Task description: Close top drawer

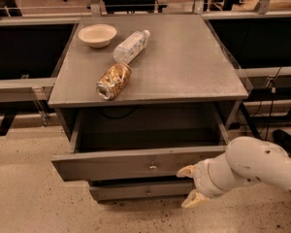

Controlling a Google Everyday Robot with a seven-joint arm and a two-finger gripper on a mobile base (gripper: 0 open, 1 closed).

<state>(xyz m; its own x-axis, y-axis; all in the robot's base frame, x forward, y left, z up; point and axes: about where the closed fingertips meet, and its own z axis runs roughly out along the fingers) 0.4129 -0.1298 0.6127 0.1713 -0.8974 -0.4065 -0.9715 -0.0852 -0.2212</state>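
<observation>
The top drawer (131, 163) is a wide grey drawer with a small brass knob (153, 167), and it stands partly pulled out of the grey cabinet (184, 72). Its empty inside shows behind the front. My gripper (185, 187) is at the right part of the drawer front, low in the view, on the end of my white arm (252, 166). Its two cream fingers are spread apart. The upper fingertip (183, 171) is against the drawer front and the lower one hangs below it.
On the cabinet top lie a beige bowl (97, 34), a clear plastic bottle (131, 46) on its side and a brown can (113, 81) on its side. A lower drawer front (136, 191) shows beneath. Dark benches flank the cabinet; cables (271, 106) hang at the right.
</observation>
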